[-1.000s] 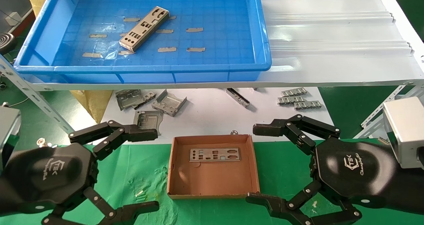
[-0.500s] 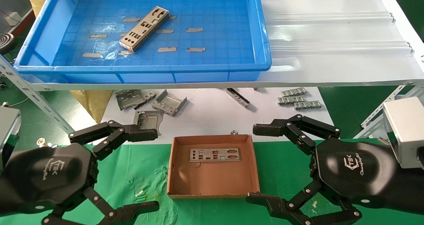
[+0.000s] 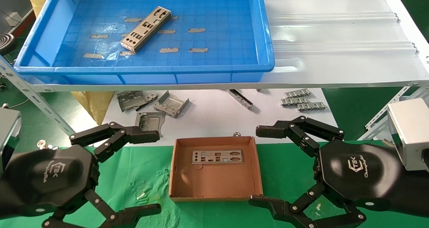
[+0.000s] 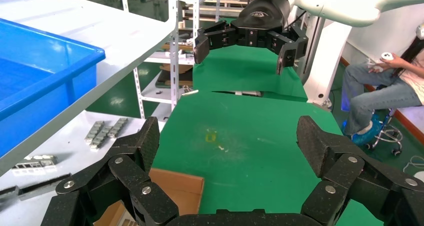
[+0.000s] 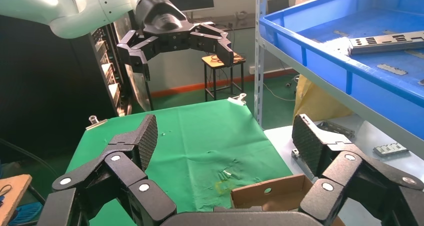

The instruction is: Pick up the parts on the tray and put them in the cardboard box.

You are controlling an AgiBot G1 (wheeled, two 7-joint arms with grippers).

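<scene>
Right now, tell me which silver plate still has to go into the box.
The plate lying diagonally on the floor of the blue tray, up on the shelf. The other plate already lies flat inside the cardboard box.

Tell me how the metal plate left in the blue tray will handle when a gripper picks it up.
The part looks like thin punched sheet metal, so probably light and stiff, though it might flex. It lies flat on the tray floor, so getting fingers under its folded edges may be awkward. Bare metal could slip, and being flat it won't roll.
</scene>
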